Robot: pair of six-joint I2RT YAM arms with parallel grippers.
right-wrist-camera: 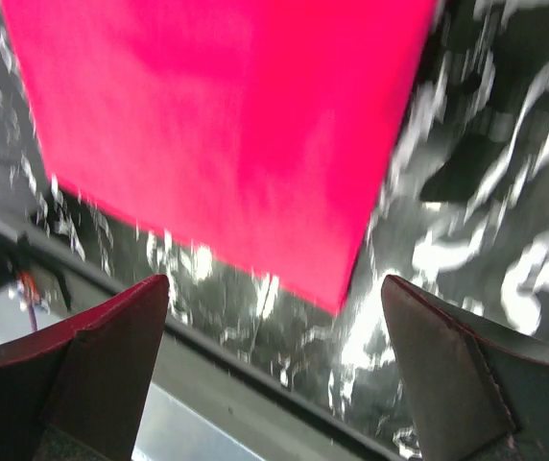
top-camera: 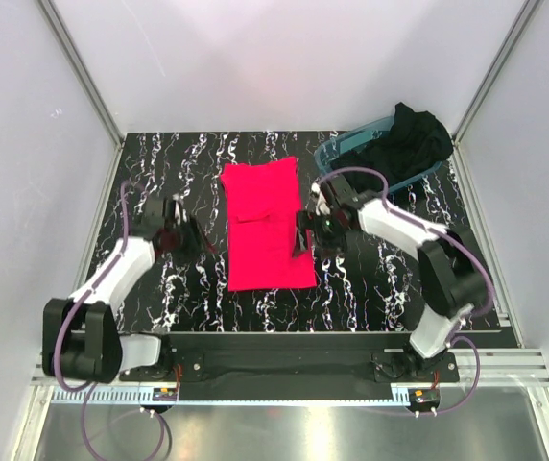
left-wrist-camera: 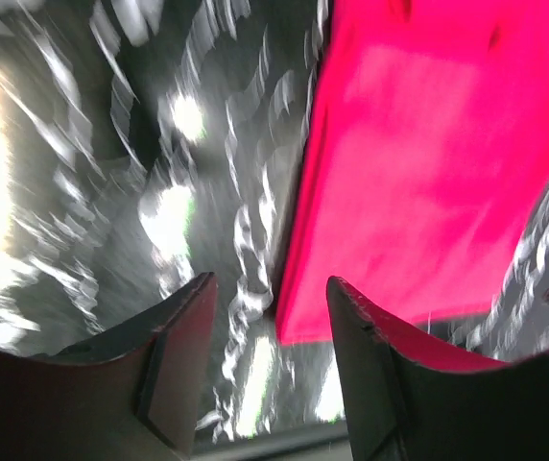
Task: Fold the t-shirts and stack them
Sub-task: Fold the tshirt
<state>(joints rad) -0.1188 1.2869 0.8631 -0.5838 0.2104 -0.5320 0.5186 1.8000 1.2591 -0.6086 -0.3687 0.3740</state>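
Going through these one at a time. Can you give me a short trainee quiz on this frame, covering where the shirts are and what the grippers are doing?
1. True or false: the red t-shirt lies as a long rectangle, with no sleeves sticking out.
2. Where is the black t-shirt?
A. Stacked on the red t-shirt
B. Bunched up at the teal tub, far right
C. Hanging from a gripper
3. Fill in: the left gripper and the right gripper are both ____, with nothing between the fingers.

Key: 1 true; 2 B; 3 open.
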